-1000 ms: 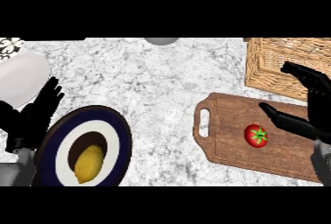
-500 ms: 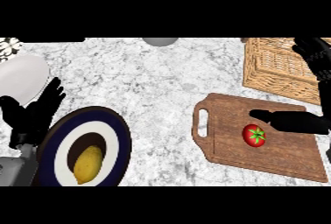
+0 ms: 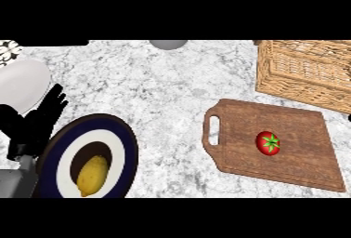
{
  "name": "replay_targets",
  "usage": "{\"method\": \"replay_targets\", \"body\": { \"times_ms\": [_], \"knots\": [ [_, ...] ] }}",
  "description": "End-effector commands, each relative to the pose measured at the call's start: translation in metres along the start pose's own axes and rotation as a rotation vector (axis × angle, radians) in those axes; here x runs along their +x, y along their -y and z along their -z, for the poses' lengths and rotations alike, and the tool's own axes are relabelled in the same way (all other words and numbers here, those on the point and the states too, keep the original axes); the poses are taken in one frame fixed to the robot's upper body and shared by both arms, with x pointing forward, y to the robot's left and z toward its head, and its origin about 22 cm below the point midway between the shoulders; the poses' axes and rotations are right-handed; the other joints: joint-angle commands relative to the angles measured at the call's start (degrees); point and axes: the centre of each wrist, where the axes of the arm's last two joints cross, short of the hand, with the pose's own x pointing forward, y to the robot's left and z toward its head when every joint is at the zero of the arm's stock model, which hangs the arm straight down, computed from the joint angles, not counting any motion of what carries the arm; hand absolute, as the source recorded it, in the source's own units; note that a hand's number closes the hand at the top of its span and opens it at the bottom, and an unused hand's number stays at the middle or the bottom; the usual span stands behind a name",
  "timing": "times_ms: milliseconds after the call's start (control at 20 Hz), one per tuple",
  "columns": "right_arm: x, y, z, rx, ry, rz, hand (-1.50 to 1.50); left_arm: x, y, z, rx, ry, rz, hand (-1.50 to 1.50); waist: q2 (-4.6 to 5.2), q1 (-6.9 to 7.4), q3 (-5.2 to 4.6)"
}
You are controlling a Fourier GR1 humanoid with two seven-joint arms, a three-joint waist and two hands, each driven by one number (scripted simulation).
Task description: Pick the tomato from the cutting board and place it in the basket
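A red tomato (image 3: pixel 268 142) with a green stem lies on the wooden cutting board (image 3: pixel 302 160) at the right of the head view. The wicker basket (image 3: pixel 307 72) stands behind the board at the upper right, and nothing shows inside it. My left hand (image 3: pixel 31 124) rests open at the left edge, fingers up, beside the dark-rimmed plate. My right hand does not show anywhere in the view.
A dark blue and white plate (image 3: pixel 109 139) at the lower left carries a yellow lemon (image 3: pixel 93 175). A white plate (image 3: pixel 24 86) lies at the far left. A grey round object (image 3: pixel 168 43) sits at the counter's far edge.
My right hand, which hovered over the tomato and board, has moved out of view. The tomato stays on the board. The view has shifted slightly.
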Motion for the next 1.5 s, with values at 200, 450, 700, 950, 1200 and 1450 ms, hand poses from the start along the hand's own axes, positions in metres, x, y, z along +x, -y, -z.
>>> {"method": "replay_targets", "body": {
  "times_ms": [200,450,700,950,1200,1450],
  "knots": [
    [0.007,0.063,-0.009,0.301,-0.091,-0.021,-1.5,0.001,0.0,0.003,-0.007,-0.013,-0.001,0.0,0.35,0.51,0.26],
    [-0.019,0.081,-0.036,0.345,-0.07,0.049,-1.5,-0.009,0.005,-0.001,0.01,-0.017,-0.001,0.0,0.14,-0.59,0.32],
    [-0.054,0.074,-0.062,0.274,-0.056,0.141,-1.5,-0.001,-0.01,0.002,-0.013,0.0,-0.007,0.0,0.3,0.22,0.32],
    [-0.073,0.043,-0.1,0.215,-0.014,0.209,-1.5,0.017,-0.014,0.009,-0.013,-0.005,0.005,0.0,0.33,0.21,0.33],
    [-0.099,-0.012,-0.102,0.195,0.003,0.223,-1.5,-0.003,-0.004,0.015,-0.028,0.002,0.005,0.0,0.66,1.14,0.32],
    [-0.121,-0.059,-0.092,0.138,0.017,0.234,-1.5,0.013,0.008,0.01,-0.027,0.012,-0.01,0.0,0.63,1.58,0.35]
  ]
}}
